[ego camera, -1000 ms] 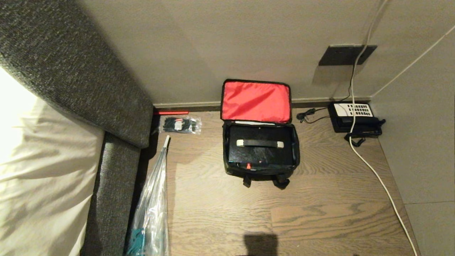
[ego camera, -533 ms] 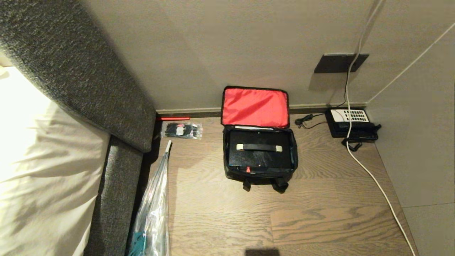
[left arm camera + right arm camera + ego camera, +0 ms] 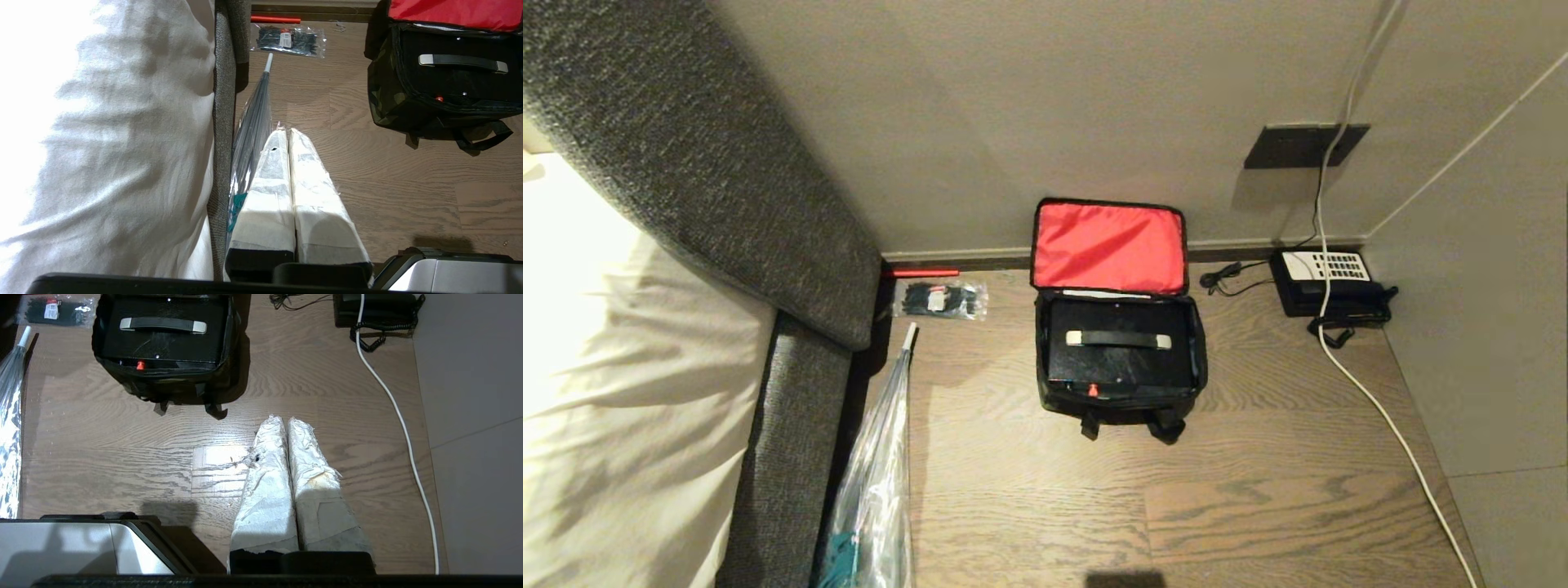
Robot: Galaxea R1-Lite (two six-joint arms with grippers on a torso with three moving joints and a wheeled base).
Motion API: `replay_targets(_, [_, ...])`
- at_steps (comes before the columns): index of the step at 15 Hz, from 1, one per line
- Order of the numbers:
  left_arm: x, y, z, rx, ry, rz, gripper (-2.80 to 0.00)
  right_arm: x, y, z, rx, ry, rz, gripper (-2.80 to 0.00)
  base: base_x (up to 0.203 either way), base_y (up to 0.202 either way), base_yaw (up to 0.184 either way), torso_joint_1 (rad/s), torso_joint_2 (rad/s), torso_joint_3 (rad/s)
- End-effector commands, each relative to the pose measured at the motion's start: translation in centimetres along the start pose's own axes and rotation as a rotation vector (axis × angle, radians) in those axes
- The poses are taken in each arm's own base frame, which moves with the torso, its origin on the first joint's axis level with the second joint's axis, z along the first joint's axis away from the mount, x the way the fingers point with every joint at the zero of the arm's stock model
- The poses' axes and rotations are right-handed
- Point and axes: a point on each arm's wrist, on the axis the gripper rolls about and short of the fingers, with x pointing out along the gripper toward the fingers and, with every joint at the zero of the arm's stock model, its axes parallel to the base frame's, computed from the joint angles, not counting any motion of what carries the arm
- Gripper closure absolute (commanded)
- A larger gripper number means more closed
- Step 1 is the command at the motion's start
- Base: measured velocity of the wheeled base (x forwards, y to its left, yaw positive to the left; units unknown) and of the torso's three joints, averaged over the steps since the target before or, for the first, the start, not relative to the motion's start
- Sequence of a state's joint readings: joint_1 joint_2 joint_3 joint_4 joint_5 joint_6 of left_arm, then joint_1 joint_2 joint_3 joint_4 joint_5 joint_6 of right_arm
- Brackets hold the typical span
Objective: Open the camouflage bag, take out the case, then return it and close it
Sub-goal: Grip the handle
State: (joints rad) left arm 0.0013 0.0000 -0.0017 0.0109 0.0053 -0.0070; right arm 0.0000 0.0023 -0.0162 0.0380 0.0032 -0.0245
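On grained wood flooring (image 3: 1258,506), the boxy camouflage bag (image 3: 1054,392) is seen unzipped, red lining upright, the hard black case (image 3: 1123,363) inside; both tape-wrapped grippers, left gripper (image 3: 288,132) and right gripper (image 3: 286,420), are pressed closed, empty.

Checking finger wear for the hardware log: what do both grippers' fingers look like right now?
The left gripper has two long tapered fingers wrapped in white tape, fairly clean, with a small dark hole near one tip, on a black base. The right gripper has the same build, but its white tape is crumpled and frayed, with a yellowish stain and a small dark hole.
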Motion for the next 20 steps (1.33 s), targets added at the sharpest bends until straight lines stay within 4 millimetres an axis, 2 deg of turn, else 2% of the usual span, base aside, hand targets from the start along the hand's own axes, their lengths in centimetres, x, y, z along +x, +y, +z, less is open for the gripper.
replay_targets(1, [0.0,0.0,0.0,0.0,-0.001,0.001,0.0,-0.5,0.0,1.5,-0.001,-0.05,-0.005,0.0,0.0,0.0,0.0,0.0,0.0,0.0])
replay_targets(2, [0.0,0.0,0.0,-0.001,-0.001,0.001,0.0,-1.4,-0.1,3.3,-0.001,-0.087,-0.003,0.0,0.0,0.0,0.0,0.0,0.0,0.0])
replay_targets(4, [0.0,0.0,0.0,0.001,0.0,0.001,0.0,-4.5,-0.1,7.1,-0.003,-0.102,0.032,0.0,0.0,0.0,0.0,0.0,0.0,0.0])
replay_targets(5, [0.0,0.0,0.0,0.001,-0.001,0.001,0.0,-6.2,0.0,7.9,-0.003,-0.049,0.068,0.0,0.0,0.0,0.0,0.0,0.0,0.0])
replay_targets(7, [0.0,0.0,0.0,0.001,-0.001,0.001,0.0,-8.0,0.1,8.4,0.0,0.005,0.114,0.0,0.0,0.0,0.0,0.0,0.0,0.0])
replay_targets(8, [0.0,0.0,0.0,0.001,-0.001,0.001,0.0,-8.0,0.1,8.1,0.003,0.033,0.133,0.0,0.0,0.0,0.0,0.0,0.0,0.0])
replay_targets(10, [0.0,0.0,0.0,0.0,-0.001,0.001,0.0,-6.8,0.3,5.9,0.019,0.173,0.178,0.0,0.0,0.0,0.0,0.0,0.0,0.0])
replay_targets(12, [0.0,0.0,0.0,0.001,-0.001,0.001,0.0,-6.2,0.3,5.8,0.048,0.281,0.19,0.0,0.0,0.0,0.0,0.0,0.0,0.0])
replay_targets(14, [0.0,0.0,0.0,0.001,-0.001,0.001,0.0,-4.1,0.2,8.1,0.148,0.454,0.184,0.0,0.0,0.0,0.0,0.0,0.0,0.0])
replay_targets(17, [0.0,0.0,0.0,0.001,-0.001,0.001,0.0,2.5,0.1,12.2,0.183,0.635,0.198,0.0,0.0,0.0,0.0,0.0,0.0,0.0])
replay_targets(20, [0.0,0.0,0.0,0.001,-0.001,0.001,0.0,8.8,0.5,13.9,0.035,0.661,0.262,0.0,0.0,0.0,0.0,0.0,0.0,0.0])
